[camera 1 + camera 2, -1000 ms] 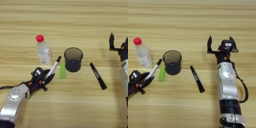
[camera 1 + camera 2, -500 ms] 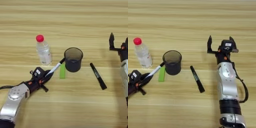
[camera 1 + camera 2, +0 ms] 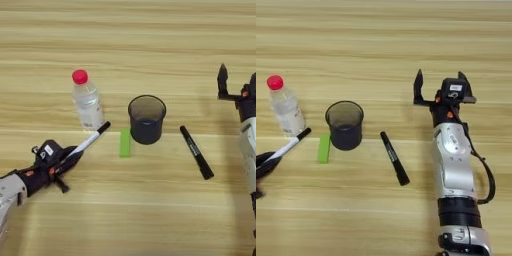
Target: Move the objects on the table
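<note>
Left gripper (image 3: 64, 161): low at the near left, fingers closed on the tail of the white marker (image 3: 89, 140). The marker slants up and away from it, black cap leading, cap tip just beside the bottle's base. Gripped at the rear end, likely so the whole shaft stays free to aim or set down.

Bottle (image 3: 87, 99): upright, red cap on, beyond the gripper and past the marker's tip.

Green block (image 3: 124, 142): flat on the table, right of the marker's cap, just beside the cup.

Cup (image 3: 146, 119): upright, mouth open, further right of the gripper.

Black marker (image 3: 394, 157): lying flat between the cup and the right arm, untouched.

Right gripper (image 3: 439, 89): idle at the far right, fingers spread wide, holding nothing, well apart from all items.

Table (image 3: 150, 45): light wood, planks running crosswise. Room beyond not visible.
</note>
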